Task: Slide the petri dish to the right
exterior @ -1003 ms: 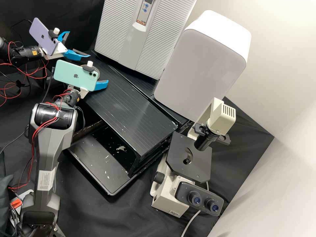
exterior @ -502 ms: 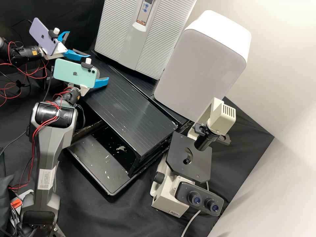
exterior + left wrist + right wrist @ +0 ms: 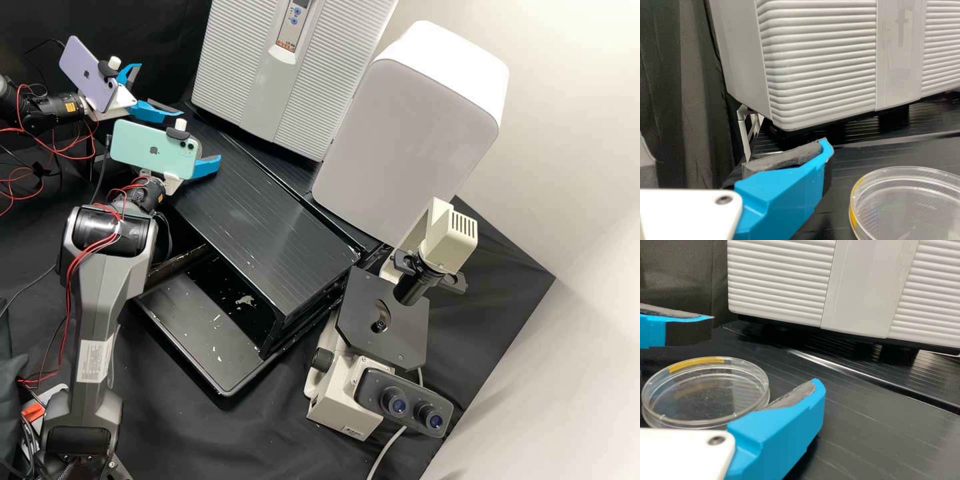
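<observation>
left gripper jaws apart; right gripper can't tell | petri dish between them | I'd push low on rim, slow, level

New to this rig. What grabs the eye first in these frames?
The clear petri dish with a yellow strip on its rim stands out first, lying on the black ridged platform close in front of both wrist cameras. Behind it stands a big white ribbed instrument. On the bench's right side, a white hood rises over a microscope.
</observation>
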You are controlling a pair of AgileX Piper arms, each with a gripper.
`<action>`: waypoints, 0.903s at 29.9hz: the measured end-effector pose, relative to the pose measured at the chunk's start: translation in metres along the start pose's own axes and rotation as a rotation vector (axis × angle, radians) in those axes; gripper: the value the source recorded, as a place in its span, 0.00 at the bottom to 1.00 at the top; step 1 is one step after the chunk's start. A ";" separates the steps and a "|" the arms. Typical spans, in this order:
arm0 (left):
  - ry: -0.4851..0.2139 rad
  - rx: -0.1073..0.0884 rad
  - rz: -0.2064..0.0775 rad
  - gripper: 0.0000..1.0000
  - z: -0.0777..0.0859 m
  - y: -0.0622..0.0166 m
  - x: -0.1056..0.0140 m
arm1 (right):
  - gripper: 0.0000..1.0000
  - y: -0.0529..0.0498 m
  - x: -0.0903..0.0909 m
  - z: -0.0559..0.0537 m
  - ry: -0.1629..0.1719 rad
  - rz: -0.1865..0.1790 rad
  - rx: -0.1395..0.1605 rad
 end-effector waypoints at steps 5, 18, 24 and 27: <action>0.000 0.000 0.000 1.00 0.000 0.0000 0.000 | 0.00 0.000 0.000 -0.001 0.006 -0.007 0.000; 0.000 0.000 0.000 1.00 0.000 0.0000 0.000 | 0.00 -0.007 0.005 0.002 -0.015 -0.036 0.012; 0.000 0.000 0.000 1.00 0.000 0.0000 0.000 | 0.00 -0.006 0.007 0.002 -0.034 -0.043 0.026; 0.000 0.000 0.000 1.00 0.000 0.0000 0.000 | 0.00 -0.005 0.007 0.003 -0.036 -0.041 0.025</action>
